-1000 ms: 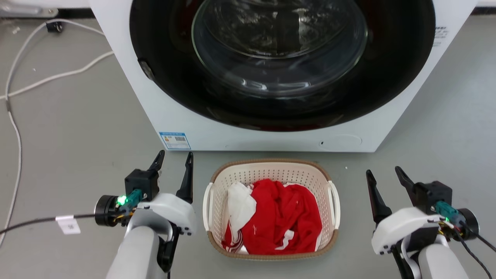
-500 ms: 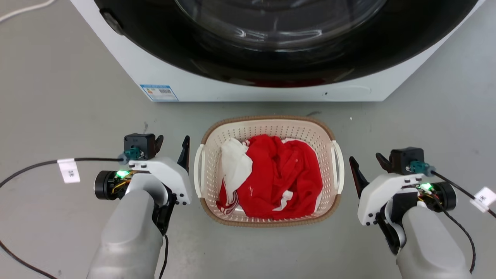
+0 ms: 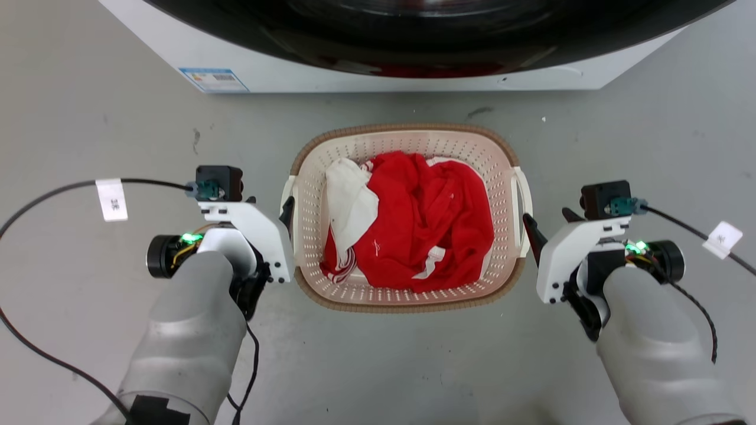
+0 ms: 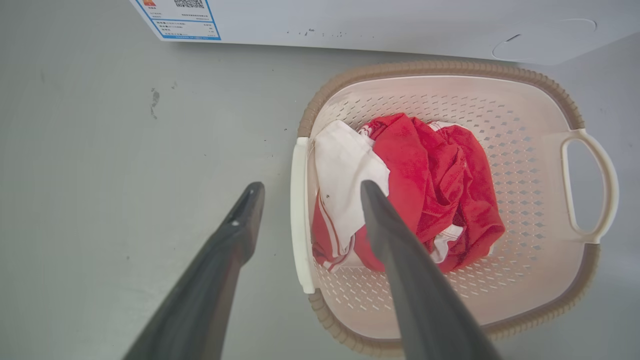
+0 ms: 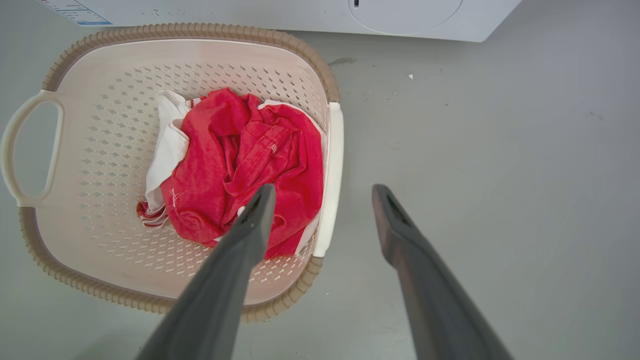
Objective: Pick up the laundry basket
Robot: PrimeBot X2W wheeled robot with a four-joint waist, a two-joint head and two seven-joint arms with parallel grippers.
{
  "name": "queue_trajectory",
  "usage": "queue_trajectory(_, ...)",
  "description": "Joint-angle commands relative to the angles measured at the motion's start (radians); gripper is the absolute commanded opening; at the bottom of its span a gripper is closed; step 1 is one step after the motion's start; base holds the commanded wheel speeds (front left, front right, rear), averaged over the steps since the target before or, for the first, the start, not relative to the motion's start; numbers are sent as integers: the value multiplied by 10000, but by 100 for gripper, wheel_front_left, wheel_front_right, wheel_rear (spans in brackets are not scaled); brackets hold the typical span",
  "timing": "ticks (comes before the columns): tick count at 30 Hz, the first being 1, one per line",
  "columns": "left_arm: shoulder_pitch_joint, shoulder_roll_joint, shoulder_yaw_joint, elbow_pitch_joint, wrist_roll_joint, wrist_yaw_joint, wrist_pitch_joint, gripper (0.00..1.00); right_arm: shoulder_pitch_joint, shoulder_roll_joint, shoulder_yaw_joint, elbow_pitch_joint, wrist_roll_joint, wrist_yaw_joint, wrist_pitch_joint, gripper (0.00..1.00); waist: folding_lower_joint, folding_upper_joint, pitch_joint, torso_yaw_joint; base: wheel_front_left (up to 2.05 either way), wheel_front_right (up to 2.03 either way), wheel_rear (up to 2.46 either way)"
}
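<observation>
The laundry basket (image 3: 407, 127) stands on the grey floor in front of the washing machine, cream-white and perforated with a brown rim, holding red and white clothes (image 3: 413, 224). My left gripper (image 3: 269, 206) is open and hangs just over the basket's left handle (image 4: 300, 220); in the left wrist view that handle lies between the two fingers of the left gripper (image 4: 310, 186). At the other side my right gripper (image 3: 549, 221) is open over the right handle (image 5: 332, 170), which shows between the fingers of the right gripper (image 5: 324, 190). Neither gripper holds anything.
The white washing machine (image 3: 283, 78) with its dark round door stands right behind the basket. Black cables with white tags trail from both wrists, a left tag (image 3: 111, 199) and a right tag (image 3: 724, 239). Grey floor lies open on both sides and in front.
The head camera has tilted down, so the whole picture has shifted. Both grippers have tipped downward and closed in on the basket's side handles. The basket has not moved.
</observation>
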Motion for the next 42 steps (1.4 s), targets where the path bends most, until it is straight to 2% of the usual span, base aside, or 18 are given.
queue_trajectory(1,-187,71,-86,49,-98,5,75,100,-261,15,32,116,89,-3,-71,100,-1,-1,248,5,0,0,0)
queue_trajectory(16,-1131,396,-1467,382,-1445,3,772,100,-2000,15,726,1966,535,-3,-334,100,-1,-1,1405,-29,0,0,0)
queue_trajectory(23,-1437,491,-1967,406,-2007,2,922,100,-2412,15,1151,2230,996,-3,-296,100,-1,-1,1856,-72,0,0,0)
queue_trajectory(33,-1742,638,-2630,648,-2503,2,1082,100,-2611,15,2283,2172,2027,-3,-248,100,-1,-1,2266,-143,0,0,0)
queue_trajectory(34,-1773,635,-2677,669,-2555,2,1097,99,-2635,15,2364,2184,2107,-3,-235,92,-1,-1,2296,-147,0,0,0)
queue_trajectory(35,-1810,636,-2719,671,-2616,2,1116,45,-2676,15,2443,2204,2190,-3,-199,46,-1,-1,2328,-153,0,0,0)
queue_trajectory(36,-1814,615,-2768,665,-2700,2,1183,0,-2708,15,2526,2217,2254,-3,-193,12,-1,-1,2352,-161,0,0,0)
queue_trajectory(37,-1823,627,-2825,657,-2748,2,1199,0,-2731,15,2588,2238,2332,-3,-201,0,-1,-1,2373,-168,0,0,0)
queue_trajectory(42,-1821,637,-3092,585,-3040,0,1194,0,-2784,40,2894,2316,2583,11,-239,0,-1,-1,2416,-186,0,0,0)
